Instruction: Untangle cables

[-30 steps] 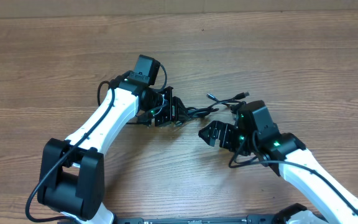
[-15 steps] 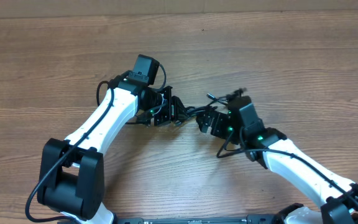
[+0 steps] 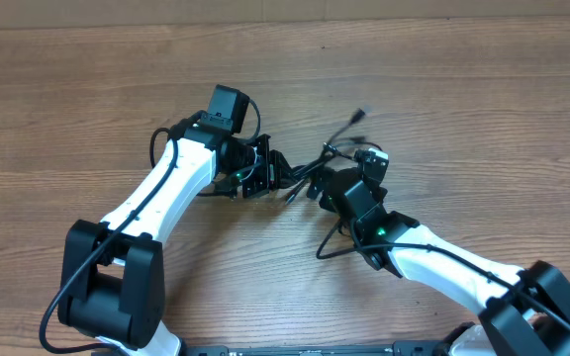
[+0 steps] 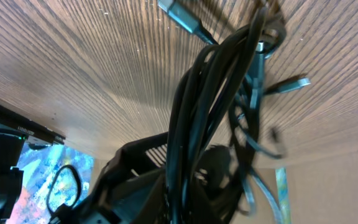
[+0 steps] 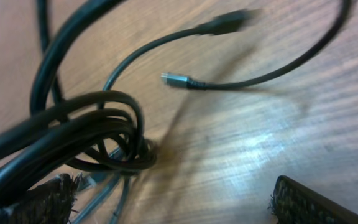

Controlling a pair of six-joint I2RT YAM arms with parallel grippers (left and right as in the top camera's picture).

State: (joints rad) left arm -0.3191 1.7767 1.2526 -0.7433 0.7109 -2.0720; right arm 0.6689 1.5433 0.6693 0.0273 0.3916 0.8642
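Pulling apart: left hand pinches the cables; right hand, spread just right of them, should close on one strand.

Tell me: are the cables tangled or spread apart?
Tangled. The cables form one bundle in the left wrist view and overlapping loops in the right one.

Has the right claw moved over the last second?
Yes. In the overhead view the right claw has swung up across the table, closing on the cables held at the left claw.
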